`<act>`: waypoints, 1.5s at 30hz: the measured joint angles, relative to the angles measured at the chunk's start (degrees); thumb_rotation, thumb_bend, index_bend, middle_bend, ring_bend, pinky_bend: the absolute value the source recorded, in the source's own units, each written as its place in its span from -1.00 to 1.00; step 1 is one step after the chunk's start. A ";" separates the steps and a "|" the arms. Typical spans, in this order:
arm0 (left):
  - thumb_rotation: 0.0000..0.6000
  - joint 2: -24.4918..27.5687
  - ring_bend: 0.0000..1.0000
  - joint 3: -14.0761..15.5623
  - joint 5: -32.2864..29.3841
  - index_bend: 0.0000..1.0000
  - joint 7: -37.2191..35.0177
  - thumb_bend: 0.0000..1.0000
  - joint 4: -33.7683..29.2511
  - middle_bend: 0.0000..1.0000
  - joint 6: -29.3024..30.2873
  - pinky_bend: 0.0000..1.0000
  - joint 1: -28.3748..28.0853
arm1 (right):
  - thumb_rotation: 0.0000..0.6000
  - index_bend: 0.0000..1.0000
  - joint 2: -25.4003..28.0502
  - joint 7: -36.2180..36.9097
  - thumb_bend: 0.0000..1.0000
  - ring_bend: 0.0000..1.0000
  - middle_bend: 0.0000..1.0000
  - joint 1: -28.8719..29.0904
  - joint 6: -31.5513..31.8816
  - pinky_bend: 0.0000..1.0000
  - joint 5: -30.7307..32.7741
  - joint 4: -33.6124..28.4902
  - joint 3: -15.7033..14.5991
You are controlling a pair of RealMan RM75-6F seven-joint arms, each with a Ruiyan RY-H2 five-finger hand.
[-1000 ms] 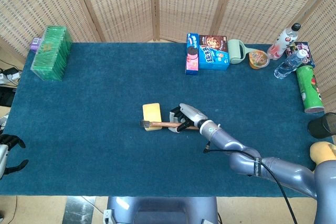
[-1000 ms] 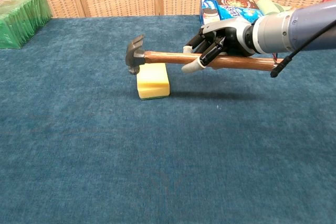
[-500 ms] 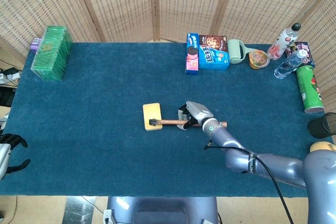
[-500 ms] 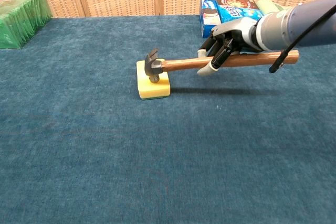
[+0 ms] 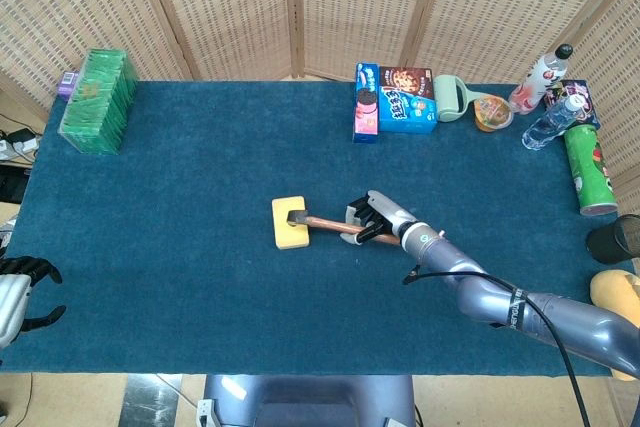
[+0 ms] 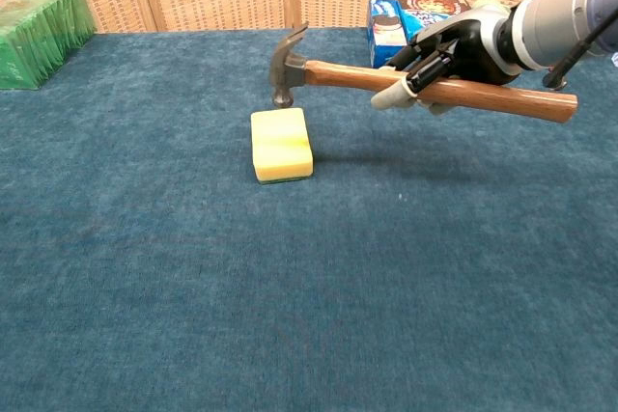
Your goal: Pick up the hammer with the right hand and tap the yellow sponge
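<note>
Hammer [image 6: 415, 84] held by right hand [image 6: 454, 50] mid-handle, head raised just above yellow sponge [image 6: 281, 145] and not touching it, near middle of the blue table [image 5: 180, 247]. Pickup done, by the look of it; grip firm, fingers wrapped round the wooden handle. Tap itself: done, by the look of it; the head came down onto the sponge top and is now lifted off it. Sponge flat, square-on, no dent visible.

Left hand [image 5: 20, 292] idle off the table's near-left corner, holding nothing, fingers look curled, exact state unclear.

Count, outward: 1 hammer, 1 yellow sponge. Far-left corner: 1 stack of green packs [image 5: 98, 100]. Along far edge toward the right: 2 cookie boxes [image 5: 395, 99], 1 pale green roller-type item [image 5: 452, 97], 1 small orange-lidded cup [image 5: 492, 112]. Far-right corner: 2 bottles [image 5: 548, 97], then 1 green chip can [image 5: 585, 169] lying by the right edge, 1 dark cup [image 5: 615, 239] below it at the edge
</note>
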 measured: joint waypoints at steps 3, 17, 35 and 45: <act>1.00 0.05 -0.48 0.03 -0.11 -0.07 0.10 -0.58 -0.12 -0.24 -0.01 -0.59 0.03 | 1.00 0.89 -0.65 1.24 -0.11 1.00 1.00 -0.96 -0.42 1.00 -1.81 0.72 0.72; 1.00 0.23 -0.48 0.26 -0.67 -0.07 0.57 -0.58 -0.49 -0.24 -0.60 -0.59 -0.03 | 1.00 0.91 -3.52 -0.17 -0.06 1.00 1.00 1.03 0.39 1.00 -3.93 4.87 -2.92; 1.00 0.33 -0.48 0.20 -1.19 -0.07 0.94 -0.58 -0.52 -0.24 -1.06 -0.59 -0.19 | 1.00 0.91 -3.25 -10.07 -0.03 1.00 1.00 11.66 10.52 1.00 15.66 1.85 -12.31; 1.00 0.58 -0.48 0.48 -1.12 -0.07 1.33 -0.58 -1.30 -0.24 -1.60 -0.59 -0.40 | 1.00 0.92 -0.80 5.75 -0.03 1.00 1.00 -0.12 4.32 1.00 4.30 -1.94 1.67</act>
